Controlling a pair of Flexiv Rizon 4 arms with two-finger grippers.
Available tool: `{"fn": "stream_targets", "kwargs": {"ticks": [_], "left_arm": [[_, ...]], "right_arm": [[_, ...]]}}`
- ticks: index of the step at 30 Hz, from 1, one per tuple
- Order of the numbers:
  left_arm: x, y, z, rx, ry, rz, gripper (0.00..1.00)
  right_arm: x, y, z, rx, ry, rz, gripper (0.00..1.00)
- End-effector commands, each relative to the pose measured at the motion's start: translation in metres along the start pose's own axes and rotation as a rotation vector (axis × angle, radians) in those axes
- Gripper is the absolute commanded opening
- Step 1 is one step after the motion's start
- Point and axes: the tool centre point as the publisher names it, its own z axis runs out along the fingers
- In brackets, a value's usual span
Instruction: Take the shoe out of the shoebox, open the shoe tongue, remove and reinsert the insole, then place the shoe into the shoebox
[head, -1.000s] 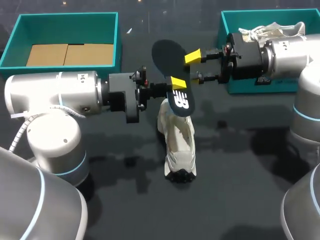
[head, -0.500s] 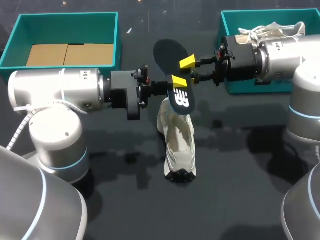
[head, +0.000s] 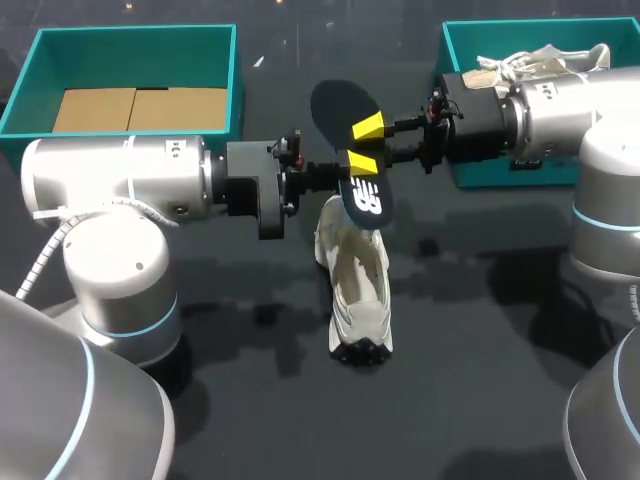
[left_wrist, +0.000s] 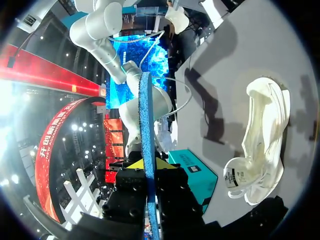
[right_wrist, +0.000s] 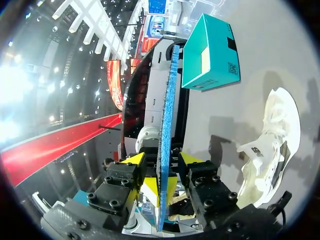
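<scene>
The dark insole (head: 345, 108) hangs tilted in the air above the white shoe (head: 358, 290), which lies on the black table. My left gripper (head: 335, 170) comes in from the left and is shut on the insole's lower part. My right gripper (head: 362, 145) comes in from the right, its yellow tips straddling the insole with small gaps, so it is open. In the left wrist view the insole (left_wrist: 145, 125) rises edge-on from my left gripper (left_wrist: 148, 165), with the shoe (left_wrist: 262, 135) beside it. In the right wrist view the insole (right_wrist: 169, 100) stands between the fingers of my right gripper (right_wrist: 164, 162), beside the shoe (right_wrist: 272, 145).
A teal shoebox (head: 130, 38) with a cardboard bottom stands at the back left. A second teal box (head: 452, 60) at the back right holds white paper or a shoe (head: 545, 55), partly hidden by my right arm.
My right gripper has narrowed around the insole and shifted slightly left. The left arm and the insole moved a little to the right.
</scene>
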Motion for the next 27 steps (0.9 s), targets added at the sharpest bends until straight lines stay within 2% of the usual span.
{"fn": "stream_targets", "kwargs": {"ticks": [1,3,4,11,12,13,14,15,20,27], "left_arm": [[0.001,-0.001,0.004,-0.004,0.0,0.002,0.0],[0.001,-0.001,0.005,-0.005,0.0,0.002,0.0],[0.001,-0.001,0.005,-0.006,0.001,0.003,0.0],[0.001,-0.001,0.005,-0.012,0.004,0.003,0.0],[0.001,-0.001,0.004,-0.013,0.005,0.002,0.28],[0.001,-0.002,0.001,-0.014,0.006,0.001,0.51],[0.0,-0.002,-0.001,-0.016,0.007,-0.003,0.95],[-0.001,-0.003,-0.006,-0.017,0.007,-0.004,1.0],[-0.007,-0.002,-0.036,-0.025,0.036,-0.029,1.0],[-0.022,0.014,-0.086,-0.032,0.138,-0.067,1.0]], "right_arm": [[-0.001,0.002,0.004,0.0,0.003,0.002,0.34],[-0.002,0.001,0.004,-0.001,0.005,0.002,0.2],[-0.002,0.001,0.004,-0.001,0.006,0.001,0.0],[-0.003,-0.001,0.002,-0.001,0.009,-0.001,0.0],[-0.003,-0.002,0.002,-0.001,0.009,-0.001,0.0],[-0.003,-0.002,0.001,-0.002,0.009,-0.001,0.0],[-0.003,-0.002,0.0,-0.002,0.009,-0.001,0.0],[-0.004,-0.002,-0.001,-0.002,0.009,0.0,0.0],[-0.008,-0.004,-0.01,-0.016,0.001,0.005,0.0],[-0.015,-0.006,-0.018,-0.043,-0.017,0.02,0.0]]}}
